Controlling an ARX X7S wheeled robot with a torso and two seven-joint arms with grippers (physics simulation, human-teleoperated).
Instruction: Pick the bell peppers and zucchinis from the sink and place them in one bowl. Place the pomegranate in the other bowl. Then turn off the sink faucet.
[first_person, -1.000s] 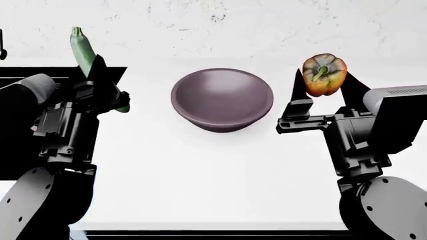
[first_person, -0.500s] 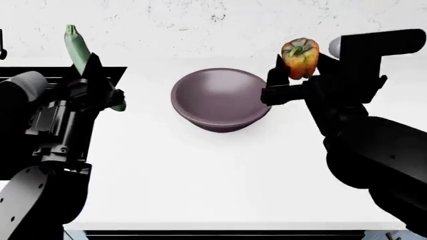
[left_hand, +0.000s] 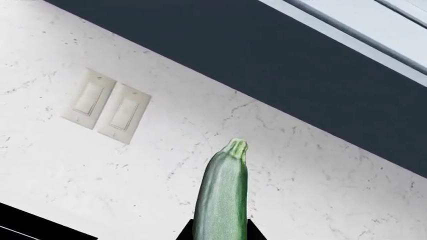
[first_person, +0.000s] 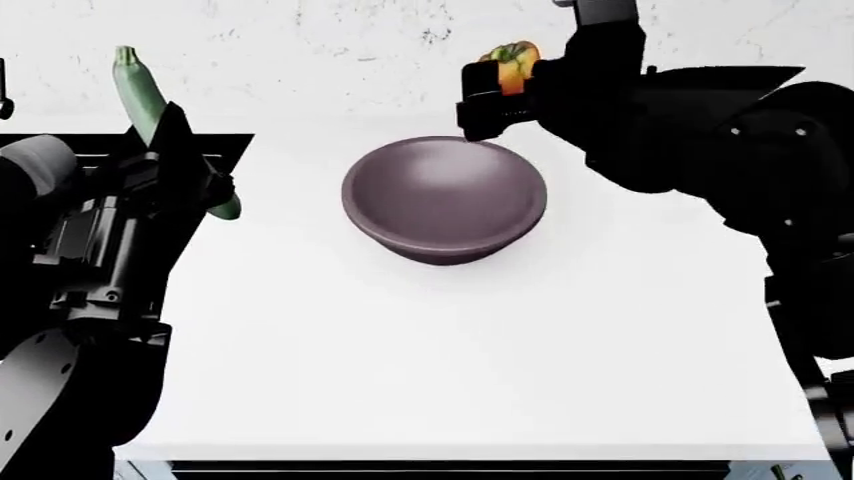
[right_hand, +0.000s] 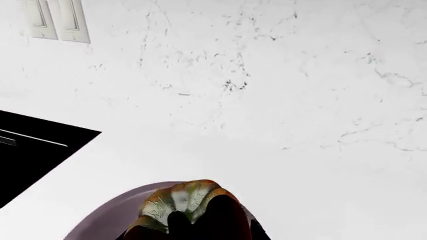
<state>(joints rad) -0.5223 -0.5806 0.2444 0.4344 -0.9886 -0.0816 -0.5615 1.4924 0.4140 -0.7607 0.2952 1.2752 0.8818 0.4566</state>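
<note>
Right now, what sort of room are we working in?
Most likely a kitchen, in simulation: a white countertop against a marbled white wall, a black sink set into the counter at the left, paired light switches on the wall, and a dark cabinet above.

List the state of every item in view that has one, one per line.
Long pale-green zucchini: upright, held aloft by left pincer.
Mottled orange bell pepper: gripped by right pincer, above bowl's far rim.
Wide dark purple-grey flared bowl: upright on counter, empty.
</note>
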